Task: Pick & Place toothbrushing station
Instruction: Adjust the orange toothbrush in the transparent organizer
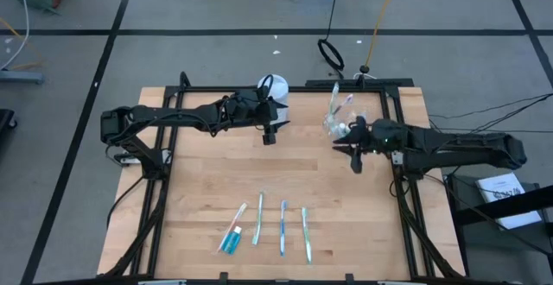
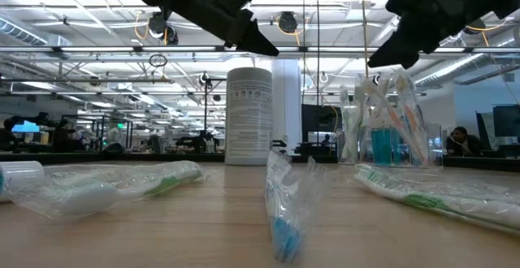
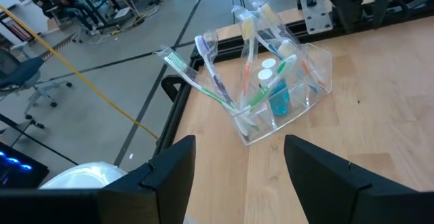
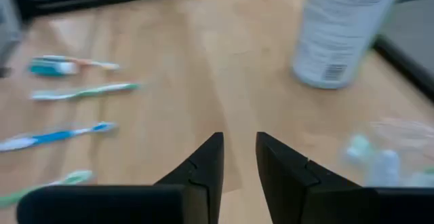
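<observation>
Clear ridged plastic cup (image 3: 285, 108) bristling with slim toothbrushes (image 3: 203, 75)

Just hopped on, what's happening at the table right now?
Neither arm holds anything. The left end effector hangs open above the table beside the white canister. The right end effector hovers, slightly open, by the clear cup, which already holds several toothbrushes and a teal tube. Three toothbrushes and a fourth brush with a toothpaste tube lie in a row at the near edge, not yet picked up.
</observation>
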Robot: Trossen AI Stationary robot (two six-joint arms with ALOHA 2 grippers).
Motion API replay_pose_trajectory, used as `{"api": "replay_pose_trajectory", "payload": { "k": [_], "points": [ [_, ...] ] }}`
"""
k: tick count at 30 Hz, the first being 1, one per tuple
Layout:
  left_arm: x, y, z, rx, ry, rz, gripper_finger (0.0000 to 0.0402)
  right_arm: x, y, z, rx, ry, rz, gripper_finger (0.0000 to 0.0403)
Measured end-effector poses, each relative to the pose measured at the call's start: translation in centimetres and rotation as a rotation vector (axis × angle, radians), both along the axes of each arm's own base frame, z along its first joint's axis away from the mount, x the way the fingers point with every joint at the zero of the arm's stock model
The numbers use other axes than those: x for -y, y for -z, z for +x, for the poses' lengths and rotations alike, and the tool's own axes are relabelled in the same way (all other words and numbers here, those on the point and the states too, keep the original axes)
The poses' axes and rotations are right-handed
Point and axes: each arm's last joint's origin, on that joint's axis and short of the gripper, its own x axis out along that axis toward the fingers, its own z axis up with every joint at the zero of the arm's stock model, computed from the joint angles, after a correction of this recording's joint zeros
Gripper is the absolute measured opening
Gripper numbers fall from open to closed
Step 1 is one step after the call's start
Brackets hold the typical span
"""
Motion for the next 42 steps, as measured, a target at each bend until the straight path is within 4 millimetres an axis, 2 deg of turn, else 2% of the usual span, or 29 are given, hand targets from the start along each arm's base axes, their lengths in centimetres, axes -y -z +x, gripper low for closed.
{"api": "replay_pose_trajectory", "payload": {
  "k": [5,8,13,19,23,27,32,34,38,42],
  "points": [
    [0.0,0.0,0.0,0.000,-0.001,-0.001,0.0232,0.4,0.2,-0.4,-0.099,0.252,-0.272,0.0077],
    [0.0,0.0,0.0,0.005,-0.006,-0.016,0.0232,0.9,-0.1,-0.4,-0.099,0.362,-0.357,0.0090],
    [0.0,0.0,0.0,0.008,-0.010,-0.026,0.0232,1.1,-0.4,0.0,-0.041,0.314,-0.305,0.0122],
    [0.0,0.0,0.0,0.009,-0.010,-0.028,0.0232,1.9,0.9,1.1,-0.122,0.335,-0.280,0.0143],
    [0.0,0.0,0.0,0.009,-0.010,-0.029,0.0232,2.5,1.9,2.1,-0.169,0.350,-0.282,0.0136],
    [0.0,0.0,0.0,0.010,-0.010,-0.031,0.0232,2.6,1.9,2.2,-0.173,0.340,-0.303,0.0103],
    [0.0,0.0,0.0,0.009,-0.009,-0.029,0.0232,2.4,1.3,1.5,-0.121,0.366,-0.258,0.0042],
    [0.0,0.0,0.0,0.009,-0.008,-0.029,0.0232,2.1,0.9,1.0,-0.099,0.365,-0.242,0.0030],
    [0.0,0.0,0.0,0.008,-0.006,-0.029,0.0232,1.3,0.3,-0.5,-0.078,0.338,-0.195,0.0034],
    [0.0,0.0,0.0,0.008,-0.005,-0.028,0.0232,0.7,0.2,-2.1,-0.072,0.368,-0.059,0.0071]
  ]
}}
